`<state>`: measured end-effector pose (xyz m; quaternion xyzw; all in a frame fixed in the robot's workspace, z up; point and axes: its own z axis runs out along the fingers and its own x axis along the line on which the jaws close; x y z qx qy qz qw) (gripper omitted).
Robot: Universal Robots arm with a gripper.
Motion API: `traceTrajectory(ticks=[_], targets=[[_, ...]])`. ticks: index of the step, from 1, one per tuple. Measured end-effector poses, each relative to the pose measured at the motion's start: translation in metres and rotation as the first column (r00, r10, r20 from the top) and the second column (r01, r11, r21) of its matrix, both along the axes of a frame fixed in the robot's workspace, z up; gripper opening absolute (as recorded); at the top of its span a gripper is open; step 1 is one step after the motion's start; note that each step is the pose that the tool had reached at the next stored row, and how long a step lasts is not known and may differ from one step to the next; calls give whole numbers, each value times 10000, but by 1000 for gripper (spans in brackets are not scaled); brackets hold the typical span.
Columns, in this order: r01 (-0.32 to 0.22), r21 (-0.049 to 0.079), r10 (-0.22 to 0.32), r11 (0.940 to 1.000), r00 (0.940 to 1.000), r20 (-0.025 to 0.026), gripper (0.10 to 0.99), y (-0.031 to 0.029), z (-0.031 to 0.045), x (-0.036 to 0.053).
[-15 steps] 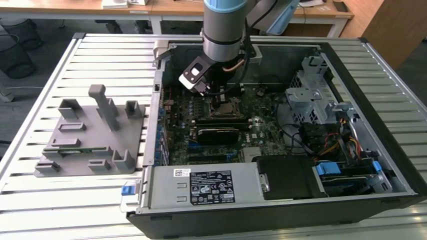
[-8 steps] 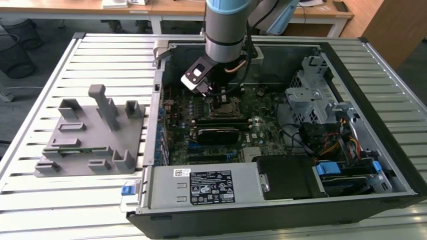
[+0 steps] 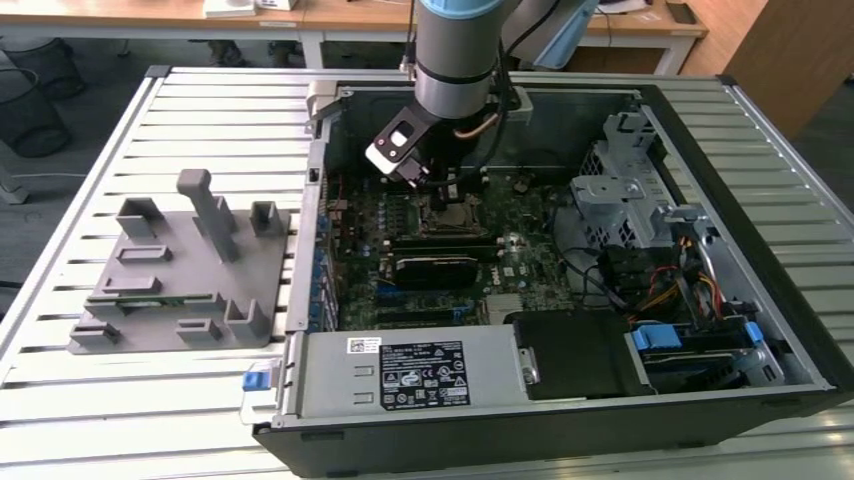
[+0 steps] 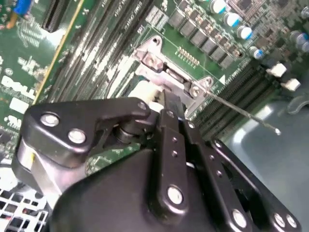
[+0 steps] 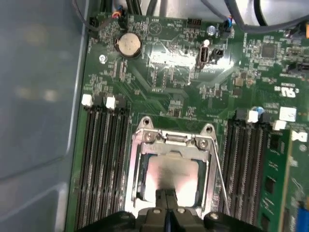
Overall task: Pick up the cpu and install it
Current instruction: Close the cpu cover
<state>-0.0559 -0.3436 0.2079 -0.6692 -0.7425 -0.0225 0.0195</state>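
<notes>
Claw [image 5: 166,193] with its two black fingers [image 4: 166,108] pressed together, tips just above or touching the silvery chip [image 5: 171,171]; contact cannot be told. The chip lies flat inside the metal-framed socket [image 5: 137,166] on the green board [image 5: 169,92]. The arm [image 3: 461,60] reaches straight down into the open computer case [image 3: 787,330]

The cpu [image 5: 173,174], a flat square chip with a silvery top, lies level inside the metal-framed socket [image 5: 140,159] on the green motherboard [image 5: 169,96].
</notes>
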Motion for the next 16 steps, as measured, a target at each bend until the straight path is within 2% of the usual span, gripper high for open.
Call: traceTrajectory(ticks=[2,6,10,16], targets=[[0,-2,0,10000,10000,-2,106,-1,51,0],[0,0,0,10000,10000,-1,106,-32,54,6],[0,-2,0,10000,10000,-7,106,-32,54,91],[-1,-2,1,10000,10000,-9,106,-32,53,168]])
